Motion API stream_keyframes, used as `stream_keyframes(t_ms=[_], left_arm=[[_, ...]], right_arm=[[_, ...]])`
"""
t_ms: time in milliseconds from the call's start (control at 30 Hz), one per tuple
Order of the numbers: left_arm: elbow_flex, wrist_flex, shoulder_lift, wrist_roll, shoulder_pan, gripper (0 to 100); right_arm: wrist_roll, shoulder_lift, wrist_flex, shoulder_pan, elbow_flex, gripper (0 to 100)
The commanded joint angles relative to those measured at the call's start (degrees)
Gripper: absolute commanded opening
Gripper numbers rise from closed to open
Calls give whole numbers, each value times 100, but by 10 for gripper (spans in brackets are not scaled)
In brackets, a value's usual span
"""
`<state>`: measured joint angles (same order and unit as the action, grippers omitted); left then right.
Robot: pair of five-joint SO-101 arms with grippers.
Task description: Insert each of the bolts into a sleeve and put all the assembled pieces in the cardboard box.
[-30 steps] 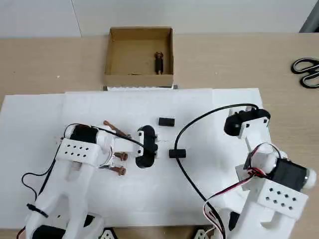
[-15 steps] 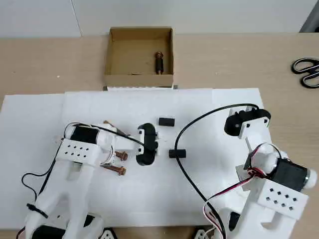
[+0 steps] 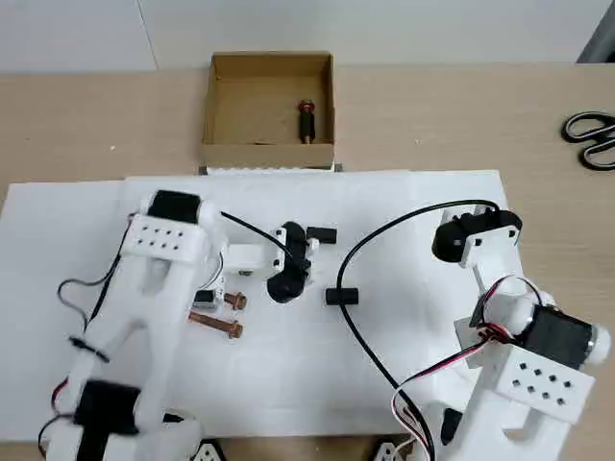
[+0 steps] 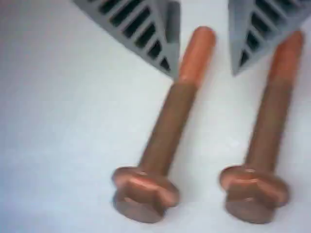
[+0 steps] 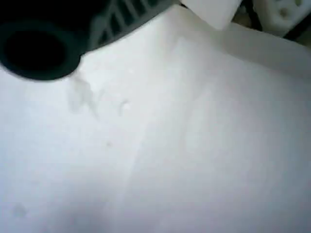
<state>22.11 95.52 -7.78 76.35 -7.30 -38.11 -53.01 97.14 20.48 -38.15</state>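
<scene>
Two copper bolts [image 4: 165,136] [image 4: 265,141] lie side by side on the white sheet, heads toward the camera. My left gripper [image 4: 203,72] hangs open just over their shaft tips, and one tip lies between its grey fingers [image 4: 146,29]. From above, the left gripper [image 3: 288,264] sits mid-sheet, with two bolts [image 3: 233,301] [image 3: 216,327] beside the arm. Two black sleeves [image 3: 321,234] [image 3: 341,296] lie just right of it. The cardboard box [image 3: 219,106] holds one assembled piece [image 3: 307,120]. My right gripper [image 3: 471,235] rests at the sheet's right side.
A black cable [image 3: 384,240] arcs across the sheet from the right arm past the nearer sleeve. Scissors [image 3: 588,134] lie at the table's far right edge. The white sheet [image 3: 404,317] covers the work area in front of the box.
My left arm has swung away from the front edge toward the box, and its gripper has shifted slightly up and right. The right arm, the sleeves and the box have kept still.
</scene>
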Motion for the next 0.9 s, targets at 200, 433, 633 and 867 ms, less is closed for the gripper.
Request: stream_keyframes(t_ms=[200,433,633,867], left_arm=[[-233,-229,404,176,0,73],[-251,-571,721,176,-18,100],[-251,-782,756,193,-35,104],[-233,-1029,774,202,-79,105]], right_arm=[[-9,-84,-48,31,26,13],[-35,-75,-48,31,26,13],[-35,-31,-57,31,26,13],[-35,-31,-163,31,26,16]])
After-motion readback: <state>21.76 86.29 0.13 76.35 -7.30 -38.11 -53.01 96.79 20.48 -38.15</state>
